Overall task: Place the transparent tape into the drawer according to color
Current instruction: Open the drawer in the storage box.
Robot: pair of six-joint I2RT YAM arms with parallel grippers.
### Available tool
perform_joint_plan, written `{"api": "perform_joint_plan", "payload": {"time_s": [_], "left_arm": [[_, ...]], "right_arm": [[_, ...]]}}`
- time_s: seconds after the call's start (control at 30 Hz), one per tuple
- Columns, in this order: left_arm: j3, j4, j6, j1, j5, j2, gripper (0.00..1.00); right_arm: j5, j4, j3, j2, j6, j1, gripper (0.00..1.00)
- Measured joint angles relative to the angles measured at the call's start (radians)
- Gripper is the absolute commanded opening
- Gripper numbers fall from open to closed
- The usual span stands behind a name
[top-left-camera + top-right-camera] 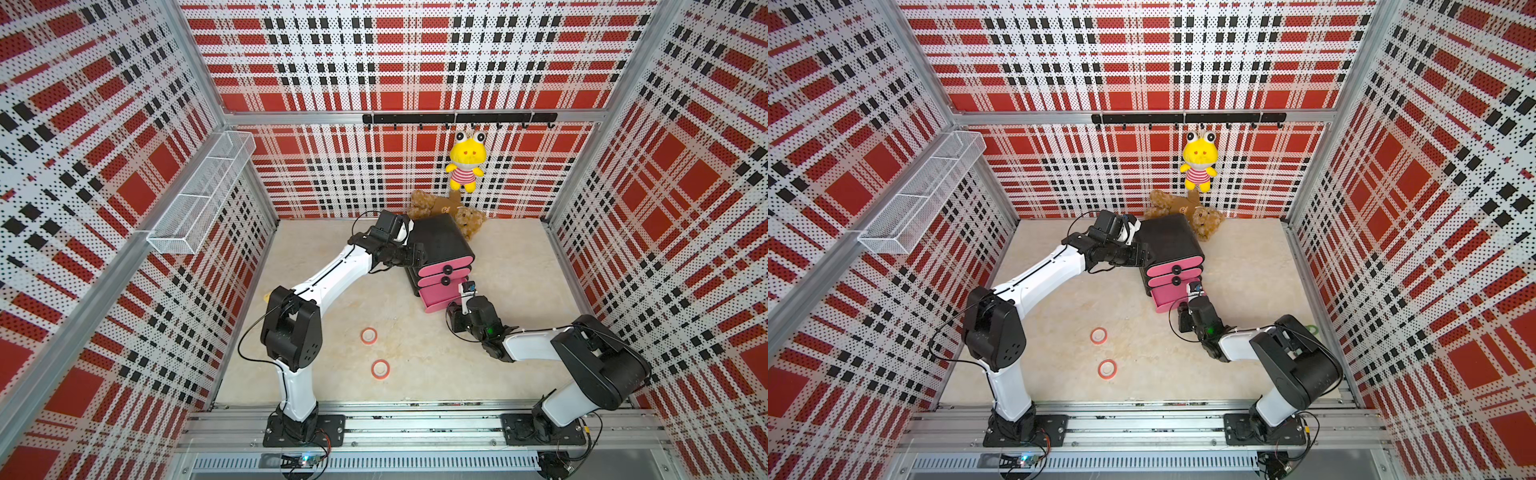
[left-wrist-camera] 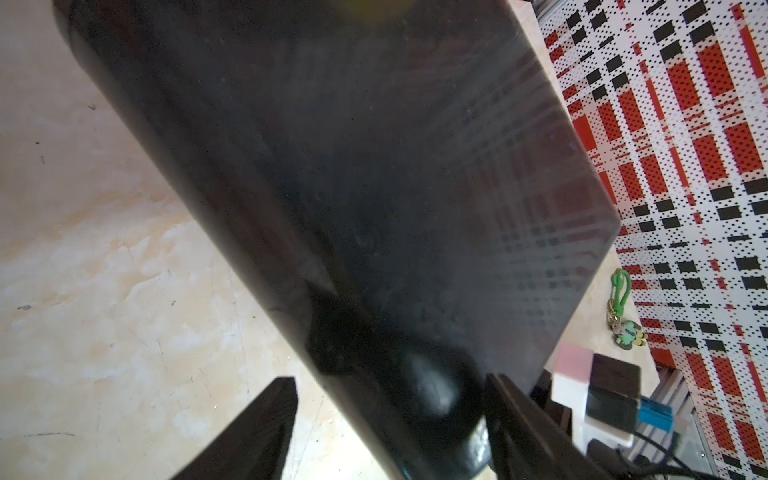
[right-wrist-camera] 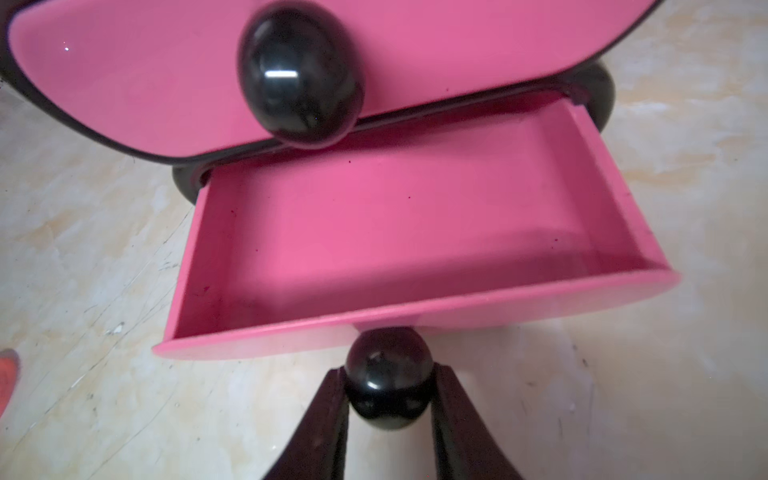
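Pinches the black knob point(image 3: 388, 390) of the bottom drawer point(image 3: 415, 307) with the right gripper point(image 3: 388, 372), both fingers point(image 3: 328, 415) pressed tight against its sides. Has that drawer drawn out of the black cabinet point(image 1: 440, 241), which stands near the middle of the back edge of the worktop point(image 1: 519, 353). Shows the middle drawer point(image 3: 124, 83) and the top drawer point(image 1: 459, 262) shut.

Straddles the cabinet's upper side edge with the left gripper point(image 2: 388, 378), spread wide: one finger point(image 2: 257, 428) beside the side wall, one over the top face. Cannot tell whether either touches.

Shows two tape rings flat on the worktop, well apart from the drawers: one red tape ring point(image 1: 363, 336) nearer the cabinet, a second red tape ring point(image 1: 375, 369) closer to the front edge.
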Motion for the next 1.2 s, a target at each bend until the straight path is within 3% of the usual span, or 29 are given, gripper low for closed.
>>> {"api": "perform_joint_plan", "payload": {"time_s": [0.27, 0.47, 0.57, 0.97, 1.2], "left_arm": [[0.008, -0.014, 0.001, 0.000, -0.002, 0.002, 0.77], [0.008, -0.016, 0.001, -0.001, -0.004, 0.002, 0.78], [0.008, -0.016, 0.001, -0.001, -0.006, 0.002, 0.79], [-0.012, -0.037, -0.016, -0.001, -0.051, -0.030, 0.94], [-0.111, -0.043, -0.058, -0.001, -0.084, -0.162, 1.00]], "right_arm": [[0.019, -0.039, -0.038, -0.052, 0.002, 0.030, 0.40], [0.024, -0.053, -0.038, -0.056, 0.010, 0.034, 0.73], [0.030, -0.068, -0.048, -0.088, 0.011, 0.036, 0.80], [0.058, -0.267, -0.044, -0.394, -0.004, 0.036, 1.00], [0.016, -0.409, 0.012, -0.430, -0.024, 0.036, 1.00]]}}
